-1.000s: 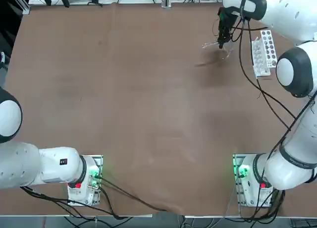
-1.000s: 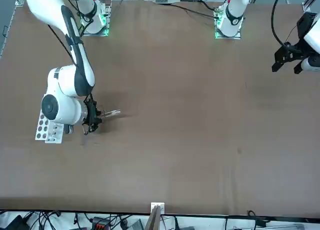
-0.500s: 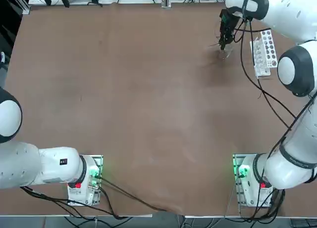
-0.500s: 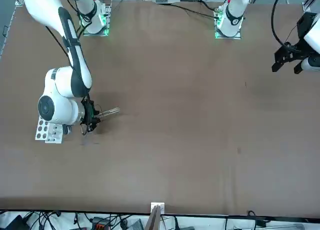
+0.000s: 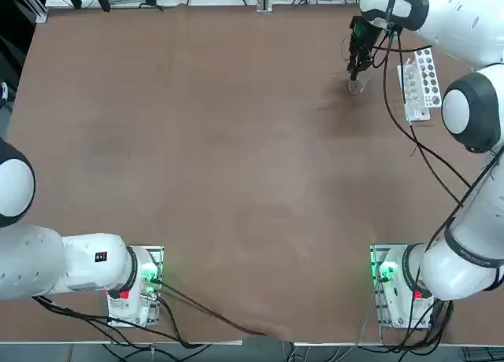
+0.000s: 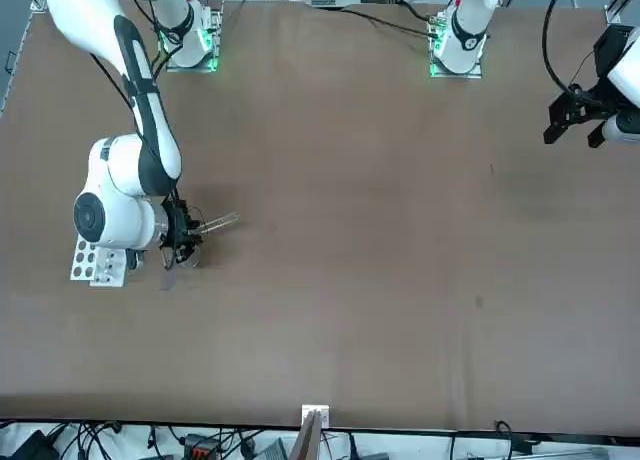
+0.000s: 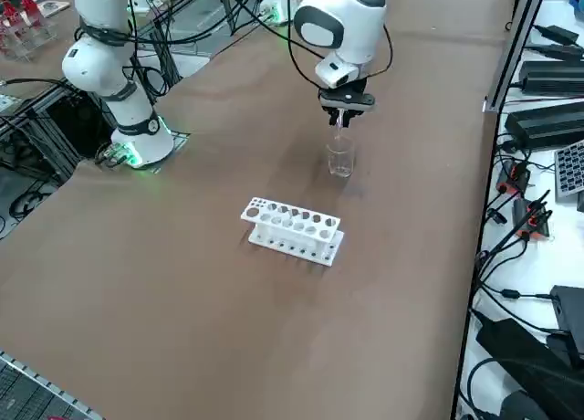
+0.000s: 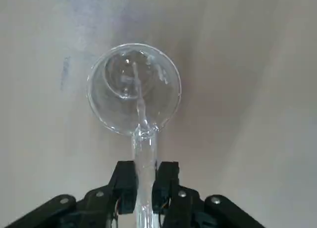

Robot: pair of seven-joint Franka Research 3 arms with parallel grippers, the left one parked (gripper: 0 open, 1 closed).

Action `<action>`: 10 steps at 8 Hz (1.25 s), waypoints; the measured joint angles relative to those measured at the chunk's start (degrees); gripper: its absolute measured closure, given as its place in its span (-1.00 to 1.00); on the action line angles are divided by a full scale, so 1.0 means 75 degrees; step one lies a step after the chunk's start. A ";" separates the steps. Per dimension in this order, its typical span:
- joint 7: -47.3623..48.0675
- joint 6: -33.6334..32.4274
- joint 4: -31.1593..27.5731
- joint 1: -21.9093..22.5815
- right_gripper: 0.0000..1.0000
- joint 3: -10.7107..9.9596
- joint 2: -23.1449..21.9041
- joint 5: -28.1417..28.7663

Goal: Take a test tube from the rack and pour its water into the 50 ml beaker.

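Observation:
My right gripper (image 8: 145, 176) is shut on the test tube (image 8: 144, 153), which is thin and clear. It hangs just above the 50 ml beaker (image 8: 119, 74), a small clear glass standing upright on the brown table. The tube is tilted with its mouth over the beaker's rim, and a thin clear streak of water (image 8: 140, 106) runs from the mouth into the glass. From the side, the gripper (image 7: 343, 110) holds the tube (image 7: 339, 120) right over the beaker (image 7: 340, 158). The white rack (image 7: 294, 228) lies a short way beside the beaker. From overhead, the gripper (image 5: 358, 59) is over the beaker (image 5: 358, 83), left of the rack (image 5: 417, 83).
The brown table (image 5: 220, 165) stretches wide to the left of the beaker. The right arm's cable (image 5: 409, 134) loops over the table near the rack. Cables and equipment lie on a bench (image 7: 547, 91) past the table's far edge.
The right gripper has shifted a little toward the rack and is still over the beaker. The tube has tipped more steeply, its mouth now at the beaker's rim.

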 joint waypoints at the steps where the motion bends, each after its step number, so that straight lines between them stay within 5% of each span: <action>1: -0.0064 -0.0001 -0.0014 -0.0014 0.59 0.0000 0.0000 0.0019; 10: -0.1343 -0.0377 -0.0081 -0.0339 0.59 -0.0001 0.0000 0.0489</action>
